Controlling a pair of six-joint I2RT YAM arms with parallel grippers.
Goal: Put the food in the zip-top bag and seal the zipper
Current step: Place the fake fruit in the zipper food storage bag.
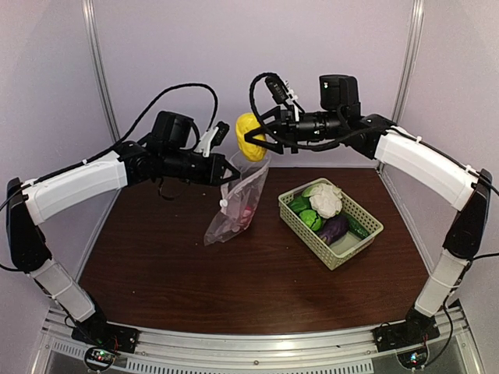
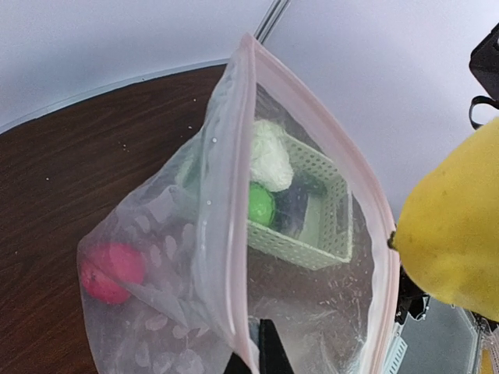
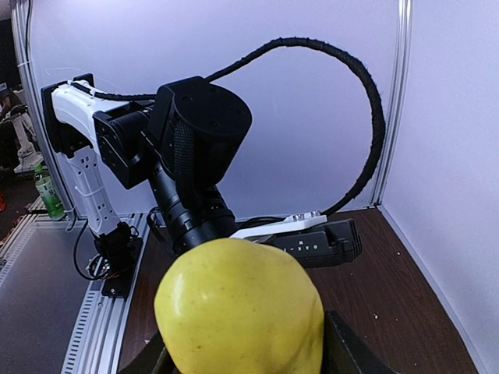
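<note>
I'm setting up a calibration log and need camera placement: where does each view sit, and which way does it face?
Top external: above and behind the bases, facing down at the table, bag and basket; both arms show.
Left wrist: on the left arm, facing into the open bag that the left gripper holds; its fingertips show.
Right wrist: facing the left arm past the yellow fruit in the right gripper.
Shared: all three show the yellow fruit.

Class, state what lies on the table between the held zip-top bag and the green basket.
Nothing: the top external view shows only bare table between the zip-top bag and the basket.
</note>
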